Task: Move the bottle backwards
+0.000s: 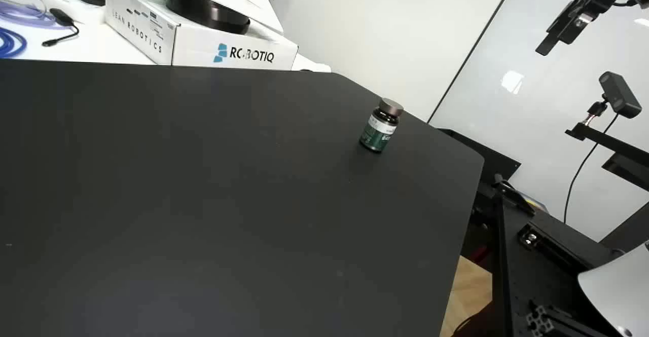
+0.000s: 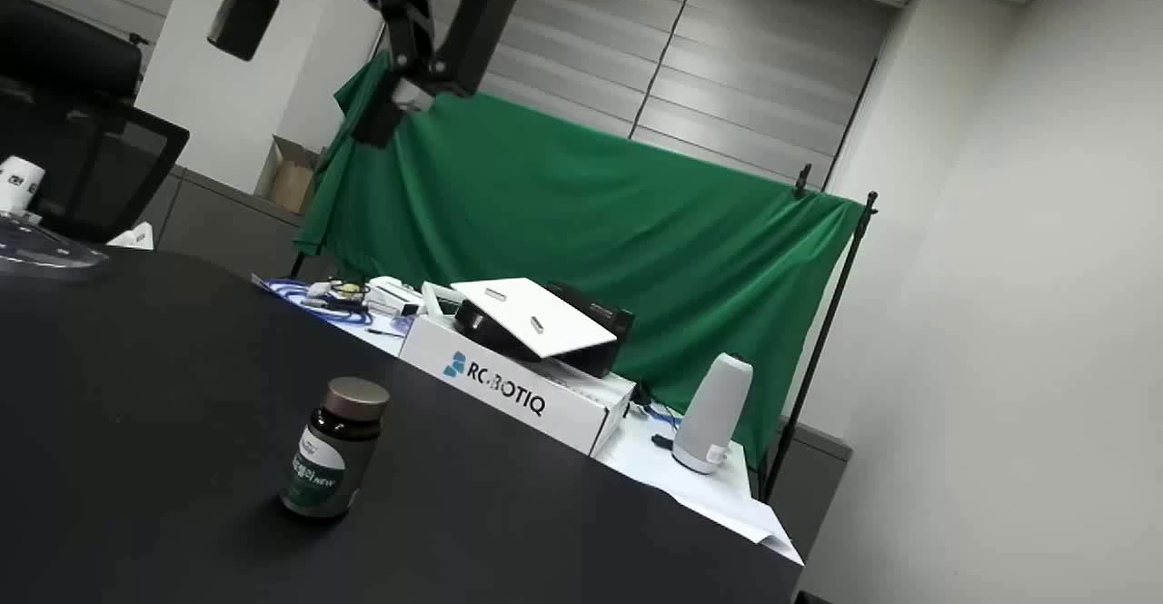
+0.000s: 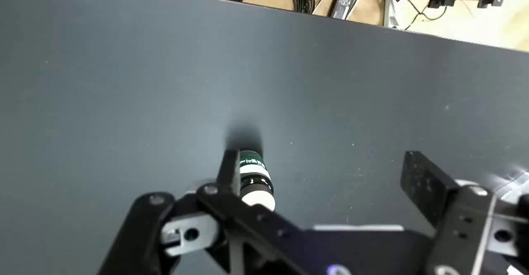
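The bottle [image 1: 379, 129] is small and dark green with a brownish cap and a white label band. It stands upright on the black table [image 1: 203, 200], and it also shows upright in an exterior view [image 2: 332, 459]. In the wrist view the bottle [image 3: 255, 175] appears beside the left finger, which hides part of it. My gripper [image 3: 324, 167] is open with nothing between its fingers. In both exterior views the gripper [image 1: 552, 40] hangs well above the table, apart from the bottle; its spread fingers show in an exterior view [image 2: 309, 73].
A white Robotiq box [image 1: 236, 50] with a black and white device on it stands beyond the table edge. A white rounded device [image 2: 713, 413] stands near it. Clear plastic [image 2: 45, 245] lies at the table's far left. A mounted camera [image 1: 619, 94] stands beyond the table.
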Controlling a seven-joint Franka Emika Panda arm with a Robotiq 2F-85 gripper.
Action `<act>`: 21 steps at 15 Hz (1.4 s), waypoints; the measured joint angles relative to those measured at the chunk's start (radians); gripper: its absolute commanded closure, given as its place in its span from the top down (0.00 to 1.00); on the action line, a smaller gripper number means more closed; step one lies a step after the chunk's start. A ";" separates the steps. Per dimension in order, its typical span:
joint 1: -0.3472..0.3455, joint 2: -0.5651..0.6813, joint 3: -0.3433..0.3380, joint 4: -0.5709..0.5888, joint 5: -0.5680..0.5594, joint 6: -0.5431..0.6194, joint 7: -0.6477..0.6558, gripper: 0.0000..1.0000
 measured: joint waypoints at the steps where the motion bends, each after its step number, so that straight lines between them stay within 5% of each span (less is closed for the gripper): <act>1: 0.000 0.000 0.000 0.000 0.000 0.000 0.000 1.00; 11: 0.000 0.003 0.001 0.000 0.001 0.010 -0.001 1.00; 15: 0.018 0.068 0.003 0.005 0.010 0.149 -0.016 1.00; 21: 0.113 0.336 0.034 0.069 0.085 0.397 -0.050 1.00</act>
